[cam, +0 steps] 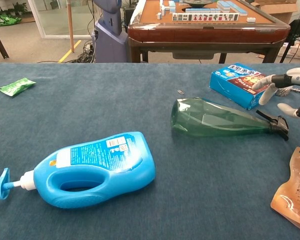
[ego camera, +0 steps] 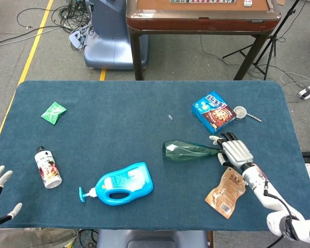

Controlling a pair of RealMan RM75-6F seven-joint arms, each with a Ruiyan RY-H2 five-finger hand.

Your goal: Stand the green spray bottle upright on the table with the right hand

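Green spray bottle [ego camera: 192, 150] lying sideways, seemingly empty, right hand [ego camera: 234, 152] above its nozzle, fingers spread, gripping nothing

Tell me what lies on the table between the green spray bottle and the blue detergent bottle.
Nothing: in both views only bare blue cloth separates the green spray bottle from the blue detergent bottle. The chest view shows the gap most plainly.
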